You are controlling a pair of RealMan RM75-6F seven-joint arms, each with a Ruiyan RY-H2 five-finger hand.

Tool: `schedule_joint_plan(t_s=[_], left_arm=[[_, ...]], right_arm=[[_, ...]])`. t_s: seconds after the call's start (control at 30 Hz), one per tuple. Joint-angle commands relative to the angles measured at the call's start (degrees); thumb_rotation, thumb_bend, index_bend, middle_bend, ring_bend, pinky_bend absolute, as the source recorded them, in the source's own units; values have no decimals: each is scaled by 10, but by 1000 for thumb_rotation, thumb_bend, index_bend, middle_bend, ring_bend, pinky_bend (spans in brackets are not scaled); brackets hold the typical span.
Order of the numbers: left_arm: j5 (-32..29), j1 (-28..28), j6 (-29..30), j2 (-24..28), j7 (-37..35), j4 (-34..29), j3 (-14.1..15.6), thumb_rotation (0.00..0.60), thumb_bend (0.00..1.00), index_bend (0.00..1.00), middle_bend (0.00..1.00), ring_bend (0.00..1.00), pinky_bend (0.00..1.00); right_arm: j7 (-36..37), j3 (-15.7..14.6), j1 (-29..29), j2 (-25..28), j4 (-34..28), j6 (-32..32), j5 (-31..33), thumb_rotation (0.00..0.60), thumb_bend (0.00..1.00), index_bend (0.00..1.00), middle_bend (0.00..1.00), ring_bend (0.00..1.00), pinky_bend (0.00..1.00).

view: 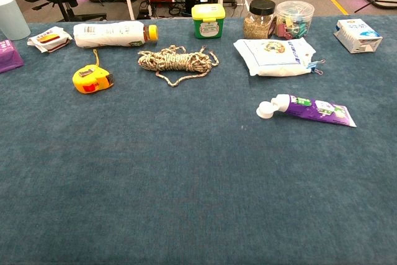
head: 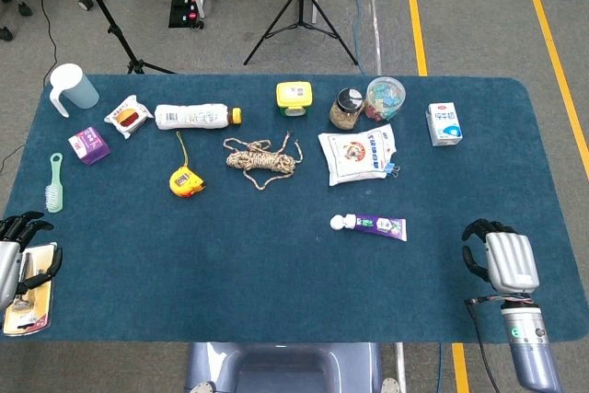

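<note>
Raised over the near left corner of the blue table [head: 276, 273], the left hand [head: 20, 250] hovers with its dark fingers curled over a flat yellowish packet [head: 26, 306], not touching it (the chest view shows neither hand). Just ahead of that hand lies a green brush [head: 54, 183], and further ahead, toward the far edge, a purple box [head: 89, 145] and a pale blue jug [head: 72, 87]. The right hand [head: 502, 257] is raised over the near right of the table, palm down, fingers loosely curled in with nothing in them. Nearest to it, off to its left and a little ahead, lies a purple tube [view: 310, 108] with a white cap, well apart from the fingers. Further ahead of the right hand are a white pouch [view: 275, 55], a small milk carton [view: 356, 35], a grain jar [view: 259, 19] and a tub of clips [view: 294, 19]. Between the two hands, toward the far side, lie a coiled rope [view: 175, 61], a yellow tape measure [view: 92, 80], a white bottle [view: 111, 34] on its side, a snack wrapper [view: 49, 38] and a yellow-lidded tub [view: 208, 20].
</note>
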Motion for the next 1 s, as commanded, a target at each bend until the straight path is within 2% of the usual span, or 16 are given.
schedule_joint_plan(t_s=[0.03,0.33,0.4,0.53,0.67,1.0], left_arm=[[0,0,-3,-1,0,1,2,321,399,336,260,227,237],[7,-1,7,6,7,-8,-5,323,400,333,259,226,237],[7,-5,6,9,9,-12,-8,323,399,332,259,226,237],[9,-11,4,18,14,-21,-15,322,399,327,257,221,237],[11,-20,1,25,22,-28,-22,322,399,326,255,220,237],[7,-32,-9,30,28,-37,-30,322,399,325,252,219,237]], right_arm=[[1,0,0,1,-1,-2,0,600,439,483,417,407,464],[21,-2,4,8,-10,-15,-9,600,438,413,377,375,451],[28,-3,9,11,-15,-25,-12,600,437,383,347,343,409],[17,-6,24,21,-27,-55,-12,600,423,288,230,242,246],[-9,4,48,22,-54,-91,7,600,377,217,144,167,158],[-73,23,91,-16,-66,-131,54,600,358,221,135,154,153]])
